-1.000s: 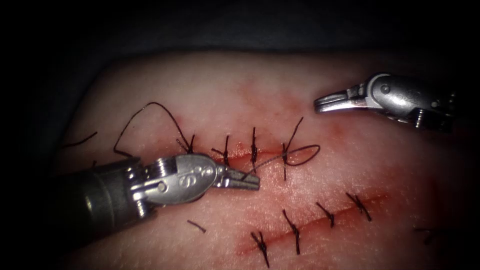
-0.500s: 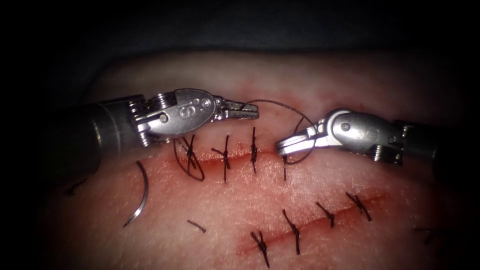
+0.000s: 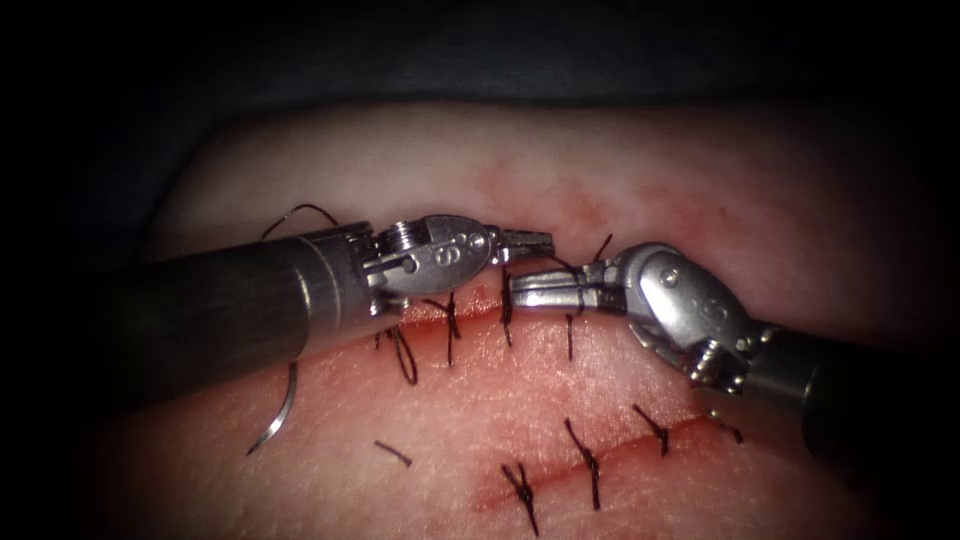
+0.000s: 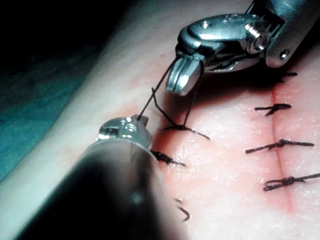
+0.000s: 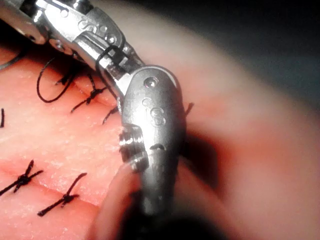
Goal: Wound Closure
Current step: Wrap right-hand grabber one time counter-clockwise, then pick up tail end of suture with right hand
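Two end effectors meet over the cut: left end effector grips the thread, right end effector, thread-wrapped, appears closed; needle lies free left of it.

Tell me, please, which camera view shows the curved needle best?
The endoscope view: the needle lies free on the tissue, left of the upper cut, with neither tool holding it. The left tool is shut on the thread, and the right tool is closed with the thread looped around it. I can make out only part of the needle in the right wrist view, and none in the left.
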Available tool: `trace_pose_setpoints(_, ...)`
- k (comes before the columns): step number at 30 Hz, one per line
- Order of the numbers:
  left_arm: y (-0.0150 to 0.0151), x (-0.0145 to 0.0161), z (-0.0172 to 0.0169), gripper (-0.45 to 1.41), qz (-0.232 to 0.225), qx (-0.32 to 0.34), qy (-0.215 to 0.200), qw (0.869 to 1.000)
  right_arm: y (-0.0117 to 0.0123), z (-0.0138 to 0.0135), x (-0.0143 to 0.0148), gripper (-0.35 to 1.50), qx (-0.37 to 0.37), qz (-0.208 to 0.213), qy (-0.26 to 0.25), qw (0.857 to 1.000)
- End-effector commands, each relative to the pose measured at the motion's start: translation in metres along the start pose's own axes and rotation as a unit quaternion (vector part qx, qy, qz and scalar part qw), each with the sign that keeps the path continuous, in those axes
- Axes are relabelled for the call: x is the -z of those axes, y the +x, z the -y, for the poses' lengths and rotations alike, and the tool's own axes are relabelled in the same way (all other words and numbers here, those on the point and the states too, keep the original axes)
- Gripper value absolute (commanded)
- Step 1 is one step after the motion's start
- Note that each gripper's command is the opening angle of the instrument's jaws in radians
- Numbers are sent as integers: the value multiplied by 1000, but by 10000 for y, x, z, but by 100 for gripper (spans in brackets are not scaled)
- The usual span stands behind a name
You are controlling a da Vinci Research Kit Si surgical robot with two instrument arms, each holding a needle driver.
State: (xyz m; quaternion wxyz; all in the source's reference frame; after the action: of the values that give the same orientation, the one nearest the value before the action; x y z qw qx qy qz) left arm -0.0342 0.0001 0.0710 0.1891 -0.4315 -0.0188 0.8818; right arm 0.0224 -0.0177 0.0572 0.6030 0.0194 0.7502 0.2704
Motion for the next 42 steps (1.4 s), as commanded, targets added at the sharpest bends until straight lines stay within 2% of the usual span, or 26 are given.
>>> trace_pose_setpoints(1, 6, -4, 1, -45, -3, -2, 0, 1000, -1, 4, -14, -35, 1, -7, -28, 1000)
trace_pose_setpoints(4, 9, 5, -14, -45, -4, -5, -1, 1000, 2, 11, -8, -35, 1, 1, -147, 989)
trace_pose_setpoints(6, 10, 9, -23, -45, -4, -6, 0, 1000, 4, 12, 0, -35, -31, -5, -203, 979)
trace_pose_setpoints(7, 12, 13, -30, -45, -5, -8, -1, 1000, 5, 14, 8, -35, -56, -9, -242, 969)
trace_pose_setpoints(12, 21, 15, -46, -45, -6, -8, 3, 1000, -2, 26, 28, -35, -134, -18, -307, 942)
trace_pose_setpoints(13, 25, 13, -53, -45, -8, -8, 2, 1000, -8, 33, 35, -35, -169, -24, -327, 930)
trace_pose_setpoints(16, 29, 7, -63, -45, -9, -10, 5, 1000, -16, 40, 42, -35, -206, -27, -349, 914)
trace_pose_setpoints(20, 30, 1, -73, -45, -9, -13, 9, 1000, -23, 39, 54, 5, -254, -40, -360, 897)
trace_pose_setpoints(24, 28, -1, -76, -45, -8, -14, 11, 1000, -31, 35, 66, 19, -277, -51, -370, 885)
trace_pose_setpoints(27, 29, 0, -77, -45, -7, -15, 10, 1000, -42, 31, 77, 47, -292, -56, -385, 874)
trace_pose_setpoints(29, 29, 0, -78, -45, -6, -15, 11, 1000, -47, 26, 84, 54, -296, -59, -395, 868)
trace_pose_setpoints(34, 28, -3, -81, -45, -1, -14, 9, 1000, -57, 21, 82, 99, -297, -29, -410, 862)
trace_pose_setpoints(39, 28, -3, -82, -45, 2, -15, 7, 1000, -69, 12, 70, 118, -302, -16, -423, 854)
trace_pose_setpoints(42, 27, -4, -82, -45, 6, -16, 4, 1000, -72, 4, 67, 120, -301, -12, -428, 852)
